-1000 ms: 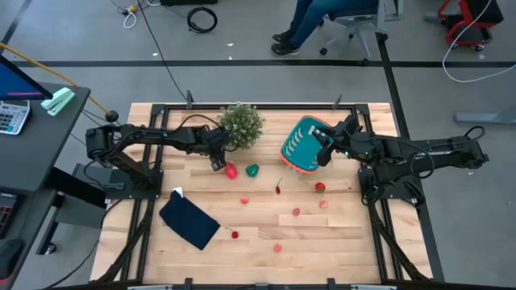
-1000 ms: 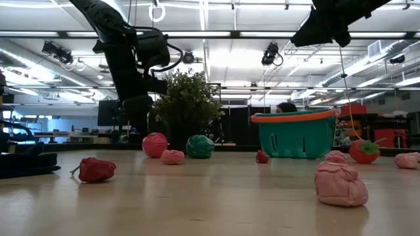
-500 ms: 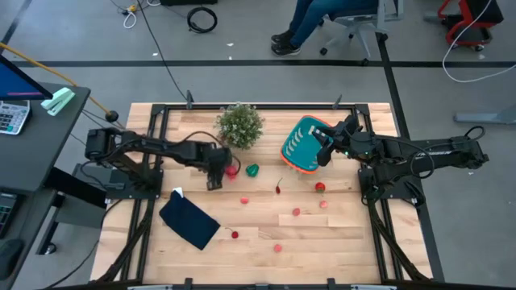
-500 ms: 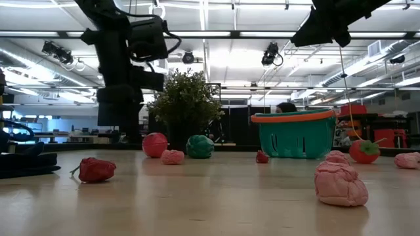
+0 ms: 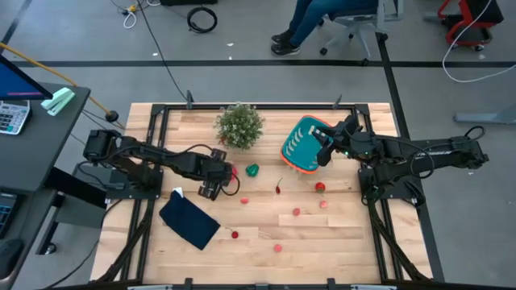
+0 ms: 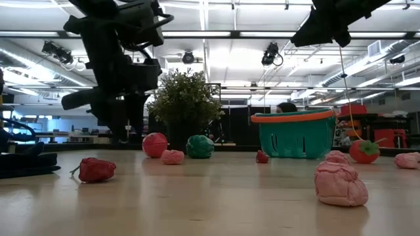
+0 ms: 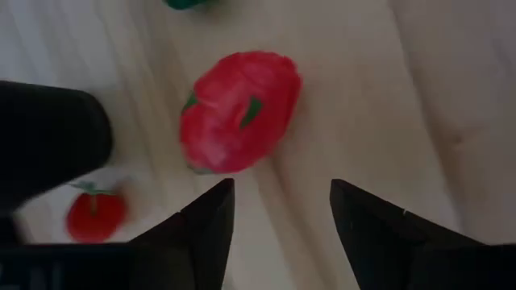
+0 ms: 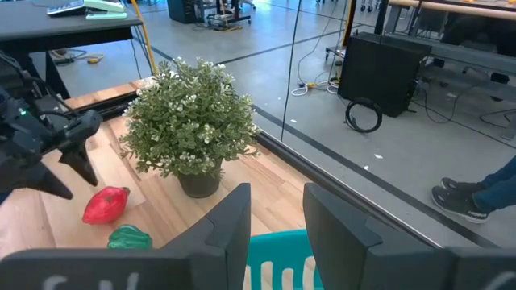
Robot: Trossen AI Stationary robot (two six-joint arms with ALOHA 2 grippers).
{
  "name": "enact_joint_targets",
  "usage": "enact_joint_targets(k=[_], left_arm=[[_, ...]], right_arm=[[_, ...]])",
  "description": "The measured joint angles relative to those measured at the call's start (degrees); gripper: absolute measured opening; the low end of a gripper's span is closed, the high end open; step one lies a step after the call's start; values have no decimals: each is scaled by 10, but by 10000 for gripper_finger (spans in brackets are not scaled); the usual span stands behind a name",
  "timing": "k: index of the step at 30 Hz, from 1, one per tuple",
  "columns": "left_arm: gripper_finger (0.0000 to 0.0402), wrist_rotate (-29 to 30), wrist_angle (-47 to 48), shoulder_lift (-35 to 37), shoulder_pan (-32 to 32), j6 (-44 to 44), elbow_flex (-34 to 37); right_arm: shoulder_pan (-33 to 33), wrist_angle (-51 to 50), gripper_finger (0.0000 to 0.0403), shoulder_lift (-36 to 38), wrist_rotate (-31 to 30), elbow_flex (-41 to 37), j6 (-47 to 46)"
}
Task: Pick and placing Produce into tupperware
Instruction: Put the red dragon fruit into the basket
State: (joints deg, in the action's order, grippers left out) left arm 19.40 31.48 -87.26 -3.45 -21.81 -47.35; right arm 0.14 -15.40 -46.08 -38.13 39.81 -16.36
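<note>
The left gripper hangs open above the table, its two fingers spread with bare wood between them, just short of the red fruit, not touching it. In the high view that gripper sits left of centre, with the red fruit just to its far right and the green fruit right of that. A small tomato lies beside the left finger in the wrist view. The plant stands on the far side of these, and the navy cloth lies nearer, to the left.

The right gripper is part open and empty, well above the basket, which is tilted; its fingers have nothing between them.

The rest of the produce is scattered on the wood, none seen in the basket: a red piece near the basket, pink pieces toward the middle, another at the near edge. In the low view a pink lump lies closest and a dark red piece is at the left.
</note>
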Motion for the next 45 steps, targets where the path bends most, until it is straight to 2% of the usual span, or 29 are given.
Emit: enact_joint_targets(k=[8, 15, 23, 32, 45], left_arm=[[238, 4, -13, 0, 1, -115, 0], [247, 5, -89, 0, 24, -178, 0], [248, -15, -88, -13, 56, -175, 0], [247, -29, -121, -73, 59, -213, 0], [247, -29, -137, -80, 48, -182, 0]], right_arm=[[0, 0, 124, 0, 0, 0, 4], [0, 0, 124, 0, -6, 0, 16], [0, 0, 124, 0, -40, 0, 16], [0, 0, 124, 0, -42, 0, 30], [0, 1, 124, 0, -56, 0, 31]])
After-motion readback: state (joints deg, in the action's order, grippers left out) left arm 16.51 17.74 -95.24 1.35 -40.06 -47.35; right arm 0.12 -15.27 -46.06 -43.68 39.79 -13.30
